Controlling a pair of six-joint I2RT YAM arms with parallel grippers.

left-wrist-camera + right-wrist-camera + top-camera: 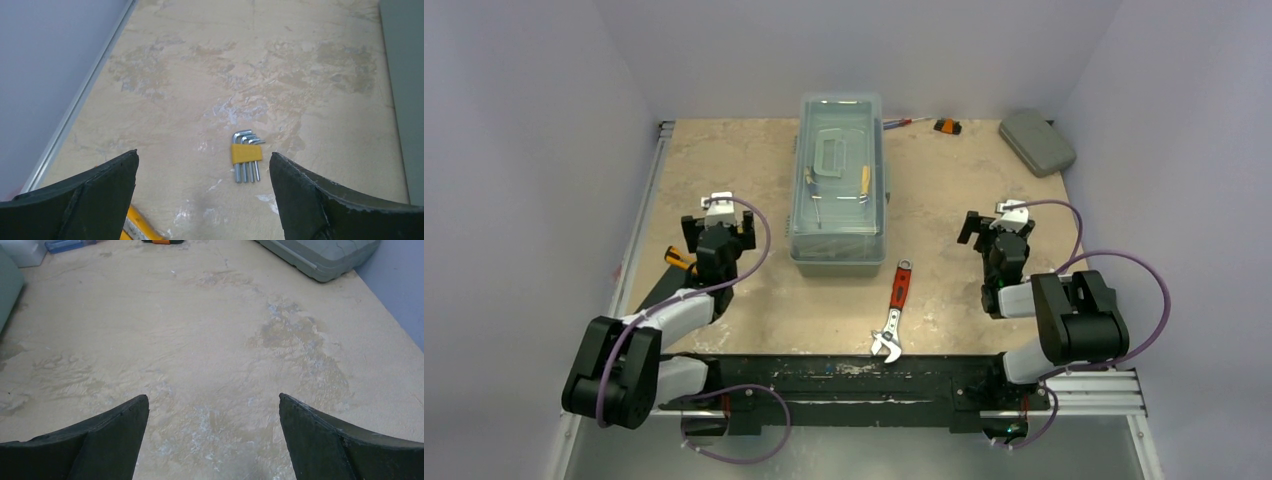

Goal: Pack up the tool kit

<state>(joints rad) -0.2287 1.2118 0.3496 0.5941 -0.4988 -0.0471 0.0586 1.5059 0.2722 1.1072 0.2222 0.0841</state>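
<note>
Left tool (719, 222) (204, 155): jaws stood wide apart with nothing between them; held over the left part of the counter (964, 200).
Right tool (999, 228) (213, 397): jaws likewise spread wide and empty, with only bare counter in front of them.
Tool kit (839, 185): lid shut, standing on the counter ahead and to the right of the left tool, ahead and to the left of the right tool; touched by neither.
Kit contents: a yellow-handled piece (865, 180) showed through the translucent lid; the rest was unclear.
Hex keys (246, 155): set in a yellow holder, flat on the counter just ahead of the left tool, nearer its right finger; not touched.
Yellow handle (140, 225): lay just under the left tool's left finger, mostly hidden.
Wrench (896, 305): red grip, on the counter between the two tools, left of the right tool, apart from the kit.
Grey case (1036, 140) (320, 255): far ahead and right of the right tool, in the counter's corner.
Orange-and-black item (947, 126): far ahead of the right tool; too small to identify.
</note>
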